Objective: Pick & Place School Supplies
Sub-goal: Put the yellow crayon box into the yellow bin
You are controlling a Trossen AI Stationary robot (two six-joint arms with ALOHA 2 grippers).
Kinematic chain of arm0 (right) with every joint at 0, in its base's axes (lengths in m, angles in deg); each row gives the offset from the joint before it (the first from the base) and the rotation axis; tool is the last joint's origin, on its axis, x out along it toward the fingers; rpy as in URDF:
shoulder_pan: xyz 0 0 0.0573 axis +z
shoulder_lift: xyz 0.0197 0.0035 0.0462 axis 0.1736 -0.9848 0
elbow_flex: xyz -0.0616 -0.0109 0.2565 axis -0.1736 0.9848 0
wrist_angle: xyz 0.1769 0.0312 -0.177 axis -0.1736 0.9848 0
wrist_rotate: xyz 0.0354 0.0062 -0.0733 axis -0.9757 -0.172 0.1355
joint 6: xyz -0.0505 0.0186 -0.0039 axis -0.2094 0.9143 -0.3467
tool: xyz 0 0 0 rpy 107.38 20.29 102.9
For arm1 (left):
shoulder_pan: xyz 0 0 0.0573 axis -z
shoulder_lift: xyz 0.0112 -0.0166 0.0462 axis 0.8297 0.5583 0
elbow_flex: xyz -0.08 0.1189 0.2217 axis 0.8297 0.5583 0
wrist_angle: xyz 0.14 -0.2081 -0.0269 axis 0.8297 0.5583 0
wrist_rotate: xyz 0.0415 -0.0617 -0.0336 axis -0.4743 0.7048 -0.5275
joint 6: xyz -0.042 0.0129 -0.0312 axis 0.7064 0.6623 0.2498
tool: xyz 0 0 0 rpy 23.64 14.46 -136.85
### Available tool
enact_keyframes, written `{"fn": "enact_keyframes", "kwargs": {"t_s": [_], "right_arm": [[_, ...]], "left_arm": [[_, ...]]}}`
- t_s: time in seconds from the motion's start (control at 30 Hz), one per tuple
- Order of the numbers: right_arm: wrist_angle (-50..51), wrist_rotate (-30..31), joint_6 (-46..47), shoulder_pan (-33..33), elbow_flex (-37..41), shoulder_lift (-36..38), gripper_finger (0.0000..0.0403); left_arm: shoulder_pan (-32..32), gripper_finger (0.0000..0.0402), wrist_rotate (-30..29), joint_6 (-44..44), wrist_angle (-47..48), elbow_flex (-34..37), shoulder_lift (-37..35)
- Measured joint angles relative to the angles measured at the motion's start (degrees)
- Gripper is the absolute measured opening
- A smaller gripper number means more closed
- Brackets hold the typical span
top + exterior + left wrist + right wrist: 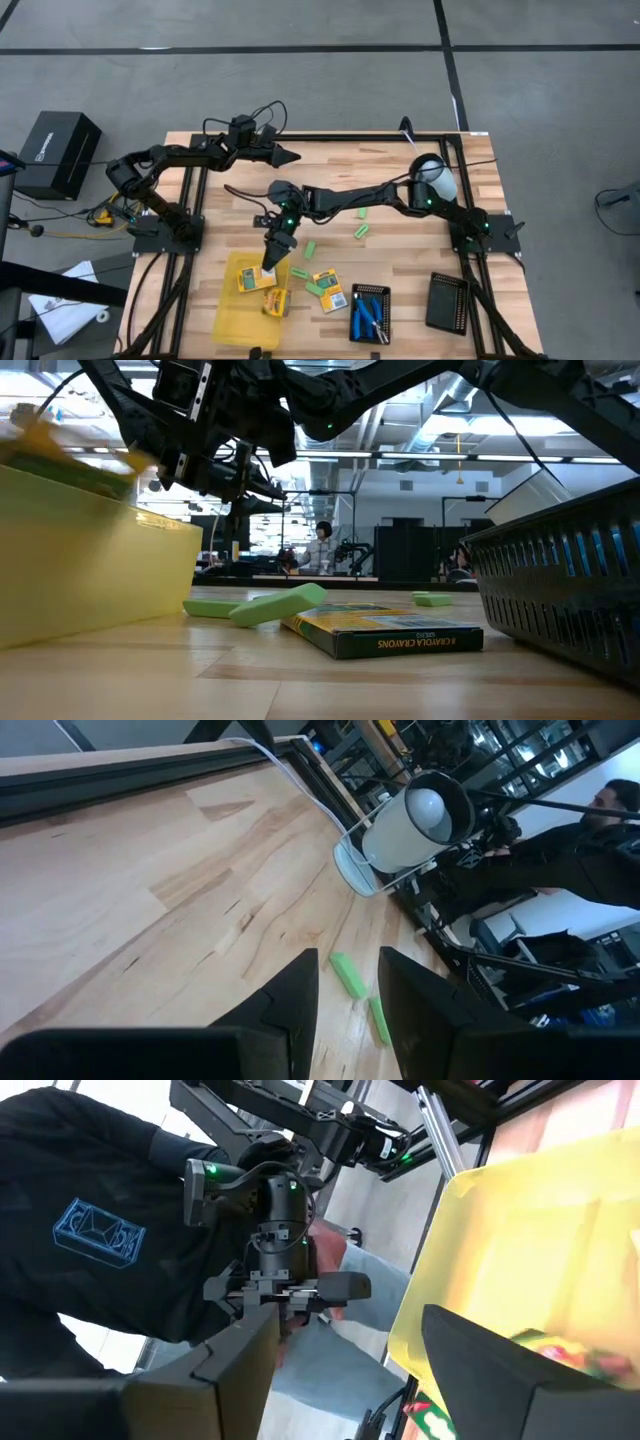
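Where the low view looks level across the bench [420,210], a crayon pack [385,630] lies flat nearest the lens, lower centre of frame, with a green block [277,605] leaning at its left end and another green block [432,599] farther back. Yellow tray wall [90,570] fills the left of that frame; a black ribbed tray [570,595] fills the right.

High view, bottom of frame first: yellow tray [232,318] at lower centre-left holds two crayon packs, one [252,279] near its upper edge, one [277,301] at its right edge. Just right of the tray, on bare wood, one more pack lies with green blocks [300,273] beside it. Right again, a black ribbed tray [370,313] carries the blue-handled tools [368,314]; a second black ribbed tray [447,302] sits farther right.

Right hand [271,263] hangs over the tray's upper right part, fingers partly apart, nothing between them; right wrist view shows its two dark fingers [235,1370] apart with the yellow tray beyond and a pack blurred at the frame's lower right.

Mid-frame, loose green blocks [361,231] lie near the right arm.

Farthest up, left hand [286,155] waits above the bench's upper left; its fingers [290,1010] stand partly apart, holding nothing.
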Motion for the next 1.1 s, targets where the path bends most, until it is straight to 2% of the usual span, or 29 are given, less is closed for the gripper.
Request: {"fn": "enact_keyframes", "kwargs": {"t_s": [0.33, 0.57, 0.8, 0.97, 1.1], "right_arm": [[-0.17, -0.89, 0.48, -1.81, 0.0, 0.04, 0.0217], [0.09, -4.84, 0.86, -3.38, 0.01, 0.95, 0.0202], [1.32, -7.39, -2.15, -6.78, -0.02, 7.64, 0.0183], [9.3, -7.52, -8.26, -10.05, 0.0, 13.12, 0.0169], [23.03, -7.23, -18.57, -12.92, -0.05, 18.57, 0.0161]], "left_arm": [[0.05, 0.0101, -0.02, 2.12, -1.15, 0.0, 0.0], [1.52, 0.0101, 0.01, 4.95, -10.65, -0.23, 0.0], [1.61, 0.0101, -1.69, 2.96, -12.06, -3.75, -1.03], [-0.06, 0.0101, -2.39, 3.21, -11.51, -7.04, -1.53], [0.59, 0.0101, -1.8, 1.39, -6.35, -8.98, -1.53]]}}
